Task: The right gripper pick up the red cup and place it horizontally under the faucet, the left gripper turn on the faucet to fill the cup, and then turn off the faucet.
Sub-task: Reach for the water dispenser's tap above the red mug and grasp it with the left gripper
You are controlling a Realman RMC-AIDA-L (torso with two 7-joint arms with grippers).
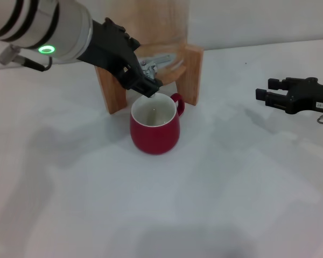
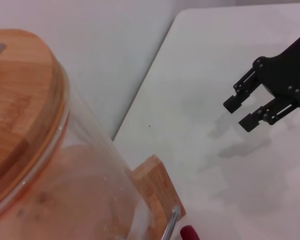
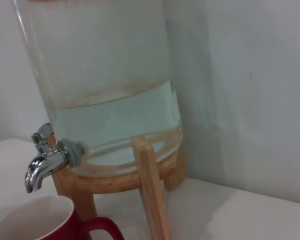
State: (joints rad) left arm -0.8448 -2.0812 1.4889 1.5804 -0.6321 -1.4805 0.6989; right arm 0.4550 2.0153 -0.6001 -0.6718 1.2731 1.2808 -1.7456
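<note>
The red cup (image 1: 155, 129) stands upright on the white table, mouth up, handle toward the wooden stand, directly below the faucet (image 1: 157, 62). In the right wrist view the chrome faucet (image 3: 42, 165) juts from the glass jar with the red cup (image 3: 40, 222) just beneath its spout. My left gripper (image 1: 148, 87) reaches from the left and sits right in front of the faucet, above the cup's rim. Off to the right, my right gripper (image 1: 265, 90) hovers open and empty, well apart from the cup. It also shows in the left wrist view as the right gripper (image 2: 238, 114).
The glass dispenser jar (image 3: 110, 100), partly filled with water, rests on a wooden stand (image 1: 191, 72) against the back wall. Its wooden lid (image 2: 20, 100) shows in the left wrist view. White tabletop (image 1: 231, 188) spreads in front and to the right.
</note>
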